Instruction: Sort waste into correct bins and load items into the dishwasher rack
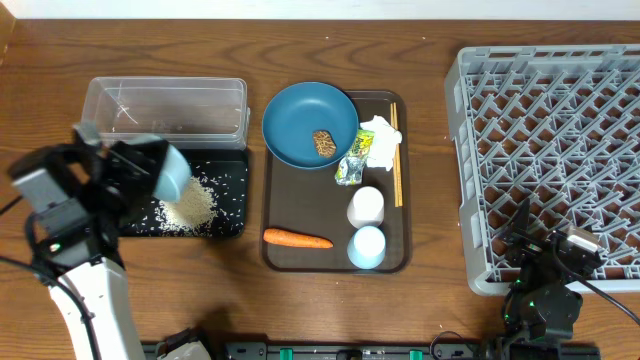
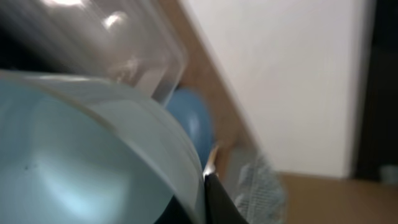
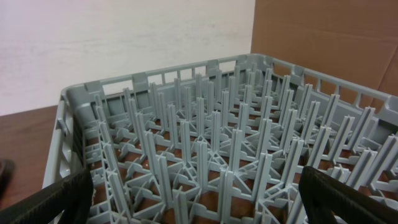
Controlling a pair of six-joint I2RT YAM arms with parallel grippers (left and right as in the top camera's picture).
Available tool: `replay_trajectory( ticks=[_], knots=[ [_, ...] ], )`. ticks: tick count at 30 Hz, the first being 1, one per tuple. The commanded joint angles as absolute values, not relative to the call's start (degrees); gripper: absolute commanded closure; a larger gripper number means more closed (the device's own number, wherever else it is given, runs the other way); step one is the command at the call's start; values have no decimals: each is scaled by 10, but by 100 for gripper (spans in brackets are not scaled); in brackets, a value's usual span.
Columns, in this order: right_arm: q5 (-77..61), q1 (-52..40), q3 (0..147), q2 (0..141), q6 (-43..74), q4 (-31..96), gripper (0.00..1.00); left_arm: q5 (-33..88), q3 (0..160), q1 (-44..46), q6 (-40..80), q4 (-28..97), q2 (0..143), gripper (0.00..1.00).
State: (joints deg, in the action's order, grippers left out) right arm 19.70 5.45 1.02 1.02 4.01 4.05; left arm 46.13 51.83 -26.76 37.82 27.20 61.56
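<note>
Holding a light blue bowl tipped on its side, the left gripper is closed on its rim above the black tray. In the left wrist view the light blue inside of the bowl fills the lower left part, and one dark finger touches its edge. A heap of white rice lies in the black tray, just under the bowl. The clear tub stands directly behind this tray, touching it.

On the brown tray the blue plate carries a small brown lump. Beside the plate are the green-yellow wrapper, the white tissue and the chopsticks. 2 pale cups stand near the front, and the carrot lies to their left.

The right gripper is wide open and holds nothing; it is at the front edge of the grey rack, on the right side of the table.
</note>
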Motion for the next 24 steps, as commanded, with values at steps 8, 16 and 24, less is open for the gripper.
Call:
replay_trajectory(
  ticks=[8, 16, 24],
  knots=[
    [190, 56, 14, 9, 38, 50, 1, 124, 520, -48, 281, 328, 624, 94],
    [190, 56, 14, 9, 38, 50, 1, 116, 520, -37, 244, 295, 640, 94],
    [190, 56, 14, 9, 38, 50, 1, 277, 520, -40, 278, 215, 694, 94]
  ],
)
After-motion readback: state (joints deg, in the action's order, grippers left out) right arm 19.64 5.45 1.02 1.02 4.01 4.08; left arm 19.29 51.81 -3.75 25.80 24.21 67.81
